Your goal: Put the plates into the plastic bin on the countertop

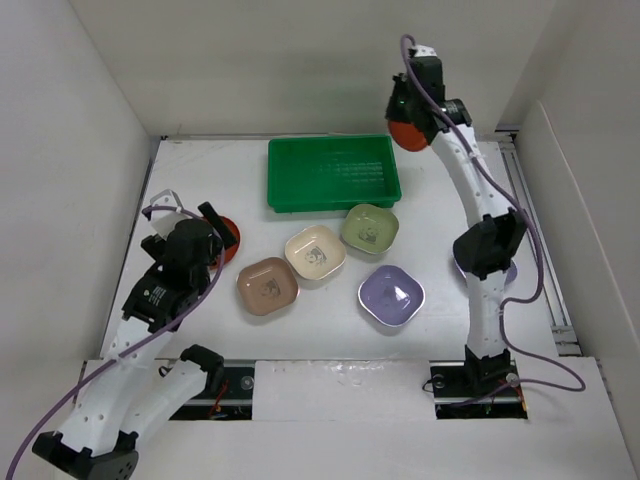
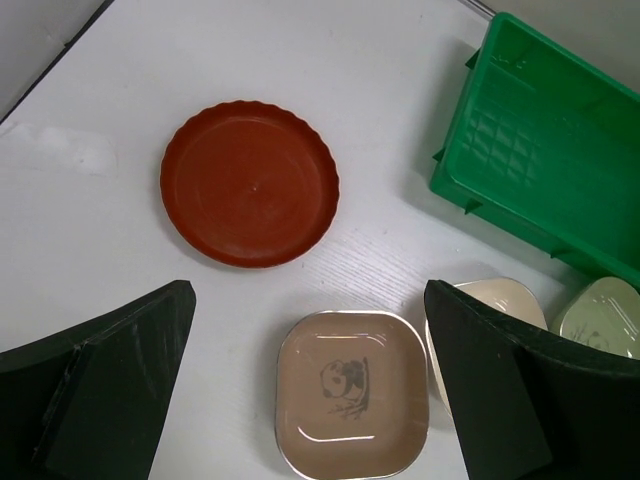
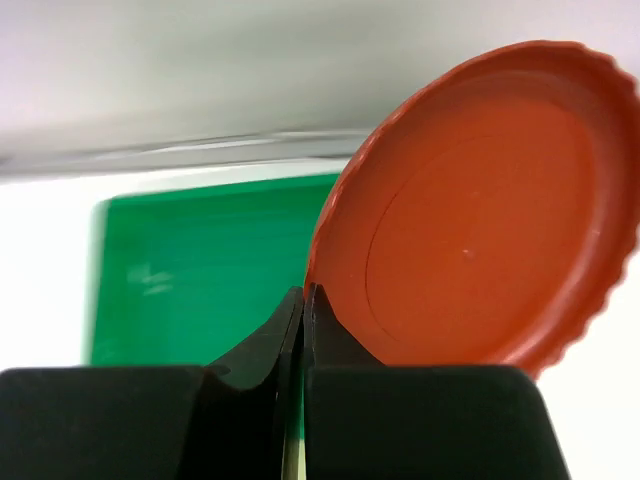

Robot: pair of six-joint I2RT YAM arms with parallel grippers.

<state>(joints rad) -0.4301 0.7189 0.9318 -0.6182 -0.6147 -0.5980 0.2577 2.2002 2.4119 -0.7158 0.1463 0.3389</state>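
My right gripper is shut on the rim of a round red plate and holds it tilted in the air by the far right corner of the green plastic bin. In the right wrist view the jaws pinch the red plate above the bin. My left gripper is open and empty above the countertop, beside the second red plate. The left wrist view shows that red plate, the pinkish-brown plate between my open fingers, and the bin.
In front of the bin lie the pinkish-brown plate, a cream plate, an olive plate and a lavender plate. A second lavender plate is partly hidden behind my right arm. White walls stand on the left, far and right sides.
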